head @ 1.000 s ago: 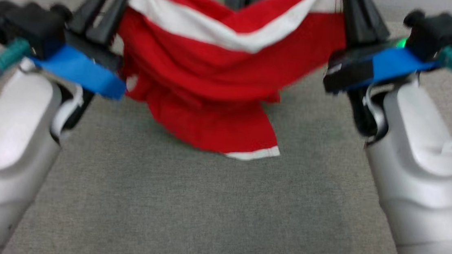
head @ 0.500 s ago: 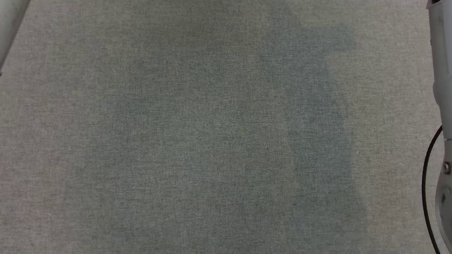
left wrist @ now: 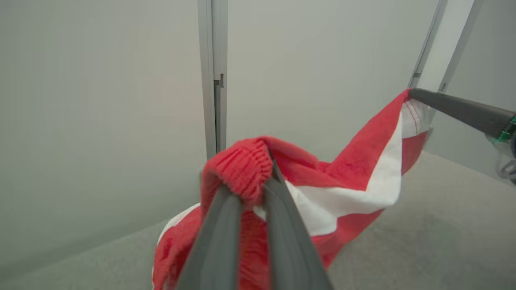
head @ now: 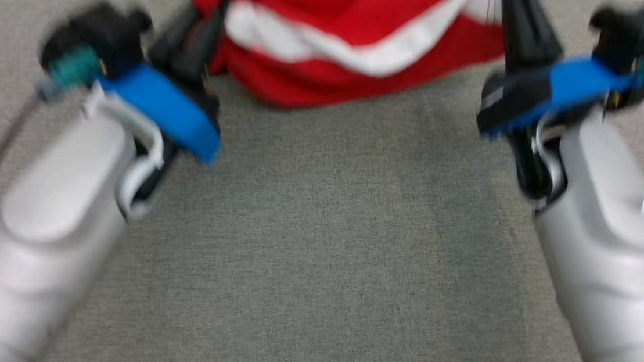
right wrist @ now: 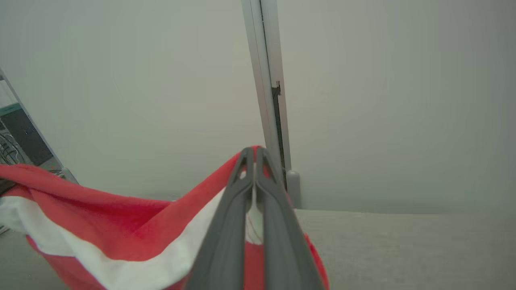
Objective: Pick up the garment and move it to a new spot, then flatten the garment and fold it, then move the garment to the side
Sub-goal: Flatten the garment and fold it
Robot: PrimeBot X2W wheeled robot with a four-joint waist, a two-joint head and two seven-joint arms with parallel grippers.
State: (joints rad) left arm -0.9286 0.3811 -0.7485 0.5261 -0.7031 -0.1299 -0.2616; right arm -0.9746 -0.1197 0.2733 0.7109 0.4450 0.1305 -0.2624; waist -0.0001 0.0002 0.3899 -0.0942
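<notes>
- At the far end of the grey woven fabric surface (head: 323, 233), head view: shows a red knit garment with a broad white band (head: 319, 84), strung sagging between the two arms. Cannot tell whether its lowest fold is resting on the surface or hanging just above it.
- Finds the left gripper (head: 212, 8), two long dark fingers, clenched on the garment's left end, though blurred.
- Finds the right gripper (head: 515, 5) clamped on the garment's right end, with fingertips cut by the top edge.
- Left wrist view: catches the left gripper (left wrist: 252, 189) grasping a bunched ribbed red hem, with fingers wedged slightly apart by the wad of cloth.
- Traces the garment (left wrist: 354, 161) from that pinch up and across to the right gripper (left wrist: 417, 94), closed on a raised red-and-white corner.
- Places a pale upright metal post (left wrist: 213, 80) behind, against a plain grey wall (left wrist: 100, 100).
- Right wrist view: shows the right gripper (right wrist: 250, 155) pressed fully together, nipping a thin edge of the garment (right wrist: 121, 225) near the tips.
- Follows the cloth sagging away toward that view's left, white band along it, with the post (right wrist: 268, 80) just behind the fingertips and the surface (right wrist: 403, 249) below.
</notes>
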